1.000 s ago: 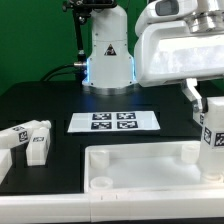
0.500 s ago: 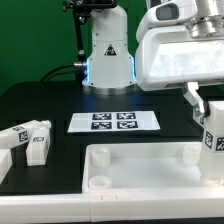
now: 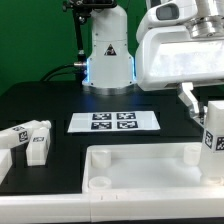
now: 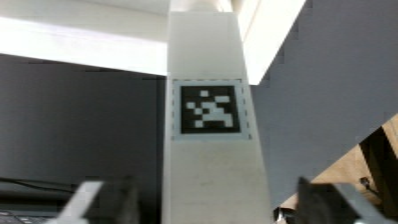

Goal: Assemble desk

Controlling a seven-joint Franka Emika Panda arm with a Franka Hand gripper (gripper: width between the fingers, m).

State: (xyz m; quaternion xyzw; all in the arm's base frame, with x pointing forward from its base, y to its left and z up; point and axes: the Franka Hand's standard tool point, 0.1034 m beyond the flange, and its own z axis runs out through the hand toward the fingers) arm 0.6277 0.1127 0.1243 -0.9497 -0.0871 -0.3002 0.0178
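Note:
The white desk top (image 3: 150, 172) lies at the front of the table, rim up. One square white leg (image 3: 213, 138) stands upright at its corner on the exterior view's right, showing a black-and-white tag (image 4: 210, 106). My gripper (image 3: 207, 108) hangs over that leg from above. In the wrist view the leg (image 4: 206, 150) runs between the fingers (image 4: 82, 200). The gripper (image 4: 205, 205) is only just starting to open around the leg. Loose tagged legs (image 3: 34, 140) lie at the exterior view's left.
The marker board (image 3: 113, 121) lies flat in the middle of the black table, behind the desk top. The arm's white base (image 3: 107, 50) stands at the back. A further white leg piece (image 3: 4, 160) is cut off by the left edge.
The jaws are only just starting to let go of the upright leg. The visible finger has shifted toward the exterior view's left. The leg stays standing.

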